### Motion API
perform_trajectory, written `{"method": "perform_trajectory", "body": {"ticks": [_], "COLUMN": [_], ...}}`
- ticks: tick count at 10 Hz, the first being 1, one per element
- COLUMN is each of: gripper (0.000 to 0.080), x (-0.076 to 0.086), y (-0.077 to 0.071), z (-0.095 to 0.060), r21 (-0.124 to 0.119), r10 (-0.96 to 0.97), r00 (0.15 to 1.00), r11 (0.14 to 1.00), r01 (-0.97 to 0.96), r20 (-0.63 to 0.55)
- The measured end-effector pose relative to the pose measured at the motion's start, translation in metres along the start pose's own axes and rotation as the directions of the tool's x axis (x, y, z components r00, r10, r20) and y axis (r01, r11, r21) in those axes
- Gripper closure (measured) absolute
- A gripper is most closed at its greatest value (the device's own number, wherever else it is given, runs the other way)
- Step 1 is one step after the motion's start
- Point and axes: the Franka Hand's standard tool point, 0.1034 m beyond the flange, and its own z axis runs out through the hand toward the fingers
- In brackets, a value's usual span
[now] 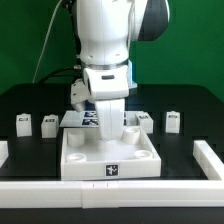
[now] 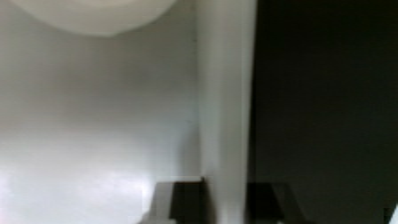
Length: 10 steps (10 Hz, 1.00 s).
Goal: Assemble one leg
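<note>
In the exterior view my gripper is lowered onto the back edge of the large white square piece with round corner sockets. In the wrist view my gripper has a dark finger on each side of that piece's upright white wall, both against it. The piece's flat face and one round socket lie on one side, the black table on the other. Small white tagged legs stand on the table: two at the exterior view's left and two at its right. None is held.
The marker board lies behind the square piece, partly hidden by the arm. A white rail runs along the table's front and turns up the exterior view's right side.
</note>
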Motion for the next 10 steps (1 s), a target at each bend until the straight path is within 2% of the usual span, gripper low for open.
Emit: {"method": "perform_trajectory", "body": {"ticks": [4,7,9,10], "gripper": [0.0725,0.0725,0.0725,0.0725], "x": [0.002,0.032,0.058,0.066], "y": [0.002,0.025,0.044,0.046], "z": [-0.001,-0.003,-0.006,-0.006], "r21": [-0.003,-0.021,-0.040,-0.044], "r10": [0.025,0.104,0.098,0.096], "r00": [1.000,0.995,0.995,0.995], "r11": [1.000,0.994,0.994,0.994], "r01": [-0.025,-0.104,-0.098,-0.097], "r20": [0.000,-0.004,-0.014,-0.016]}}
